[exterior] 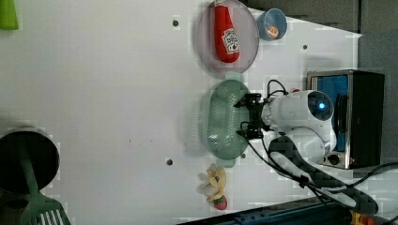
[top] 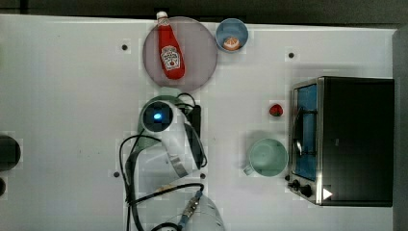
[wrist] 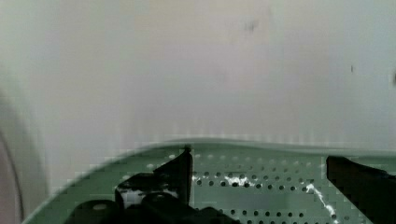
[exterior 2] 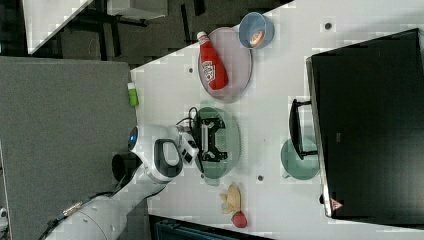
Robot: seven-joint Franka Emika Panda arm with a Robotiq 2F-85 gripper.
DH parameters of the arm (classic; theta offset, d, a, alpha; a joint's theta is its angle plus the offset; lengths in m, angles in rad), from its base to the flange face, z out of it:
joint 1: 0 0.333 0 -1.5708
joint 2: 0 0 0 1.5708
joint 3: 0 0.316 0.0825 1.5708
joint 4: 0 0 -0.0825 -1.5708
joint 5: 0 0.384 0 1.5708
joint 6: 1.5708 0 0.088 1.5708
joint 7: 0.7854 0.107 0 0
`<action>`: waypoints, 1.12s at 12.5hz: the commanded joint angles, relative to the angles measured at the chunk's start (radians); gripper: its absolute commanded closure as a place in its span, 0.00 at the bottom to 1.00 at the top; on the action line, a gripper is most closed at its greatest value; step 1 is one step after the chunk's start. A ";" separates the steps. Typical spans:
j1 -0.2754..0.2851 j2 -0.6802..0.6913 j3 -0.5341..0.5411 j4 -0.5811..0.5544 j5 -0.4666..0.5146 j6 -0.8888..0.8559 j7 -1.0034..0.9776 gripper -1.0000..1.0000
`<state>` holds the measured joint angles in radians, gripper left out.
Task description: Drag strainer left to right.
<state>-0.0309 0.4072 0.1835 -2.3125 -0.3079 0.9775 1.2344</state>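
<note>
The strainer (exterior: 220, 119), a pale green oval bowl dotted with holes, lies on the white table just below the plate in the left view. It also appears under the hand in the right view (exterior 2: 227, 150), and a sliver of its rim (top: 166, 91) peeks out from beneath the arm in the top view. My gripper (exterior: 247, 116) hangs over the strainer's side nearest the arm, with its jaws open wide. In the wrist view both black fingers (wrist: 180, 170) stand inside the strainer (wrist: 261, 186) close to its rim, with nothing between them. The right view has my gripper (exterior 2: 210, 142) above the bowl.
A ketchup bottle (top: 170, 50) lies on a round plate (top: 202, 48) beside a blue bowl (top: 232, 34). A mint mug (top: 267, 157) stands against the toaster oven (top: 346, 139), with a strawberry (top: 275, 110) nearby. A yellow toy (exterior: 215, 180) lies near the table edge.
</note>
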 commanded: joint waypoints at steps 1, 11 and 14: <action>-0.027 -0.012 -0.055 -0.010 0.005 0.007 -0.150 0.00; -0.036 -0.012 -0.233 -0.014 0.005 0.031 -0.342 0.00; -0.036 -0.013 -0.257 -0.015 0.005 0.031 -0.344 0.00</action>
<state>-0.0730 0.4109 -0.0659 -2.3340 -0.3108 0.9854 0.9551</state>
